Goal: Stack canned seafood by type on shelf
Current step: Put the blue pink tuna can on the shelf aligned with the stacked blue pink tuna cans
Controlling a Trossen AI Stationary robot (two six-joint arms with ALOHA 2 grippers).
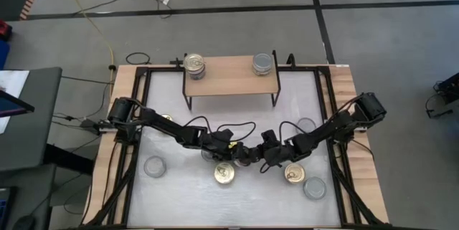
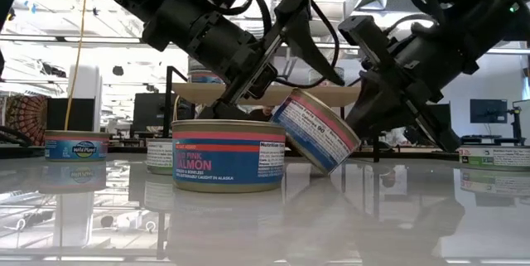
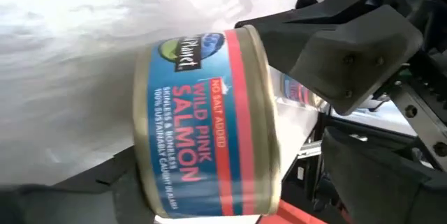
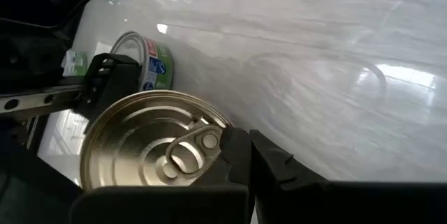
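Observation:
A blue-and-pink salmon can (image 2: 315, 131) with a gold pull-tab lid (image 4: 150, 151) sits tilted at the table's middle, between both grippers. My left gripper (image 1: 242, 156) comes from the left and is open around it. My right gripper (image 1: 267, 157) comes from the right, shut, at the lid. In the high view the grippers hide this can. The wooden shelf (image 1: 231, 76) stands at the far side. On it are a gold-lidded can (image 1: 194, 65) on the left and a silver-lidded can (image 1: 263, 63) on the right. My left gripper has the salmon can (image 3: 202, 126) between its open fingers, slanting down from the table's left. One finger (image 4: 105, 84) lies on the side wall (image 4: 115, 116) beside the lid's rim; the can hides the other. The can is tilted, lid toward the right arm, lower edge (image 2: 325, 169) at the tabletop. My right gripper comes slanting down from the table's right. Its fingertip (image 4: 236, 151) rests against the gold lid's rim (image 4: 222, 130) beside the pull tab. Whether it grips the rim or only presses on it I cannot tell.
Loose cans stand on the white tabletop: gold-lidded ones (image 1: 224, 174) (image 1: 294, 174) just near of the grippers, silver-lidded ones (image 1: 154, 165) (image 1: 314, 187) (image 1: 306, 125) around them. An upright salmon can (image 2: 228, 154) stands close beside the tilted one. Black frame rails run along both table sides.

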